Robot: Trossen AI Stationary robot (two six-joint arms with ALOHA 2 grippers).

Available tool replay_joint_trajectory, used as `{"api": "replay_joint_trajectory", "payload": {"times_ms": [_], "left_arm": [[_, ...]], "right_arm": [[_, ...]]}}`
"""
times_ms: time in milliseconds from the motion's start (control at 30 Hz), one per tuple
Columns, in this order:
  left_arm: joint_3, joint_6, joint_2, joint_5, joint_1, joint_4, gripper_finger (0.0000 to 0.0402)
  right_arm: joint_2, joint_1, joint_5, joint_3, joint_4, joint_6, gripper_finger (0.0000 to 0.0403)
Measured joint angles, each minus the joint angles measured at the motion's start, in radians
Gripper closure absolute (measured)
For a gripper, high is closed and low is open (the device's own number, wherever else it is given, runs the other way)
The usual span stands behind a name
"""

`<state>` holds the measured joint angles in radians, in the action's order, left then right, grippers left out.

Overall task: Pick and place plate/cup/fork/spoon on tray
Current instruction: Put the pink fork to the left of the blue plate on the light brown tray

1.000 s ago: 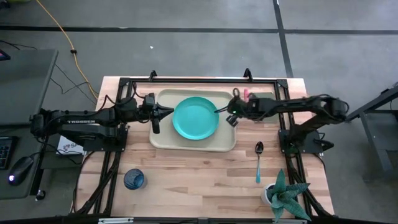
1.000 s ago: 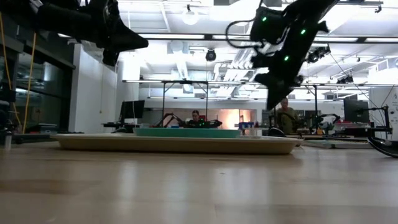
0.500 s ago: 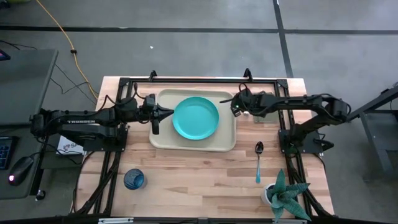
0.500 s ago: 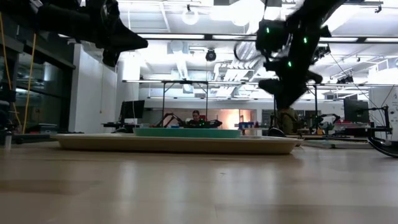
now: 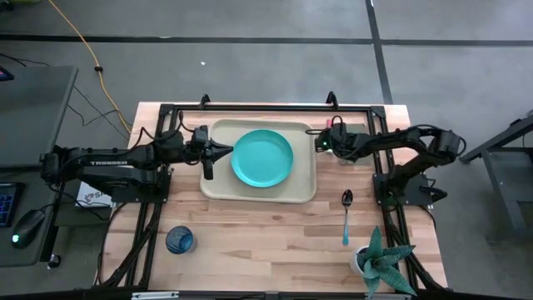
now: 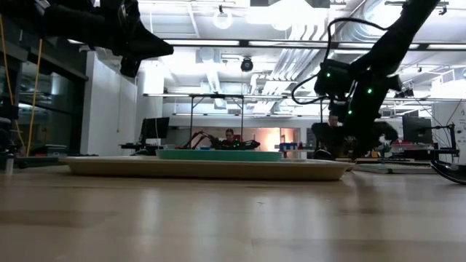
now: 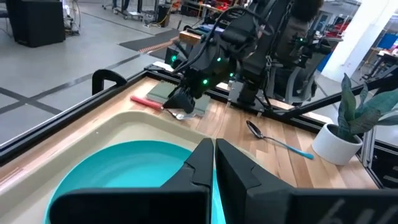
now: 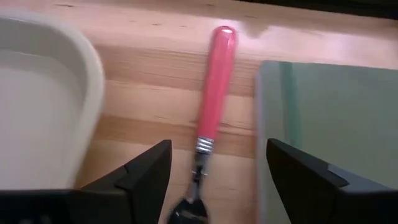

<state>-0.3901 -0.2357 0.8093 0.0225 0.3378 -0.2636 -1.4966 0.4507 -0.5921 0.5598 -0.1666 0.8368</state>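
The fork, red-handled with metal tines, lies flat on the wood between the beige tray's rim and a grey-green pad. My right gripper is open just above it, one finger on either side of the neck, touching nothing. The turquoise plate lies on the tray. My left gripper hangs shut above the tray's left part. The spoon lies on the table to the right of the tray's near corner. The dark-blue cup stands near the front left.
A potted plant stands at the near right corner, just beyond the spoon's handle. A black frame runs along the table's far edge and sides. Bare wood lies between the cup and the spoon.
My right gripper has drawn back from over the plate's right edge toward the table's right edge and has come down over the fork beside the tray. The plate stays on the tray.
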Motion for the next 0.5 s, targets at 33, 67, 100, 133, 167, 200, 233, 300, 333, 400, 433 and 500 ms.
{"api": "replay_joint_trajectory", "payload": {"times_ms": [33,67,100,133,167,200,233,300,333,400,433,500], "left_arm": [[0.000,0.001,0.000,0.000,0.000,0.000,0.0401],[0.000,0.002,0.000,0.000,0.000,0.000,0.0401],[0.000,0.002,0.000,0.000,0.000,-0.001,0.0401],[0.000,0.002,0.000,0.000,0.000,0.000,0.0402],[0.000,0.002,0.000,0.000,0.000,0.000,0.0402],[0.000,0.003,0.000,0.000,0.000,0.000,0.0402],[0.000,0.002,0.000,0.000,0.000,0.003,0.0401],[0.000,0.002,0.000,0.000,0.000,0.004,0.0401],[0.000,0.002,0.000,0.000,0.000,0.004,0.0401],[0.000,0.001,0.000,0.000,0.000,0.004,0.0401],[0.000,0.000,0.000,0.000,-0.002,0.004,0.0401],[0.000,0.001,0.000,0.000,-0.006,0.006,0.0401]], "right_arm": [[-0.014,-0.001,0.001,0.002,0.016,-0.001,0.0153],[-0.030,-0.004,0.000,0.008,0.031,-0.004,0.0155],[-0.048,-0.006,0.001,0.017,0.049,-0.005,0.0158],[-0.066,-0.007,-0.002,0.028,0.059,-0.006,0.0160],[-0.086,-0.007,-0.004,0.037,0.061,-0.006,0.0163],[-0.105,-0.007,-0.001,0.044,0.058,-0.005,0.0166],[-0.126,-0.006,-0.001,0.049,0.055,-0.002,0.0170],[-0.154,-0.006,-0.010,0.059,0.059,0.012,0.0178],[-0.168,-0.007,-0.021,0.063,0.066,0.024,0.0183],[-0.183,-0.007,-0.038,0.065,0.068,0.029,0.0196],[-0.188,-0.007,-0.046,0.066,0.069,0.036,0.0204],[-0.190,-0.007,-0.050,0.066,0.062,0.046,0.0224]]}}
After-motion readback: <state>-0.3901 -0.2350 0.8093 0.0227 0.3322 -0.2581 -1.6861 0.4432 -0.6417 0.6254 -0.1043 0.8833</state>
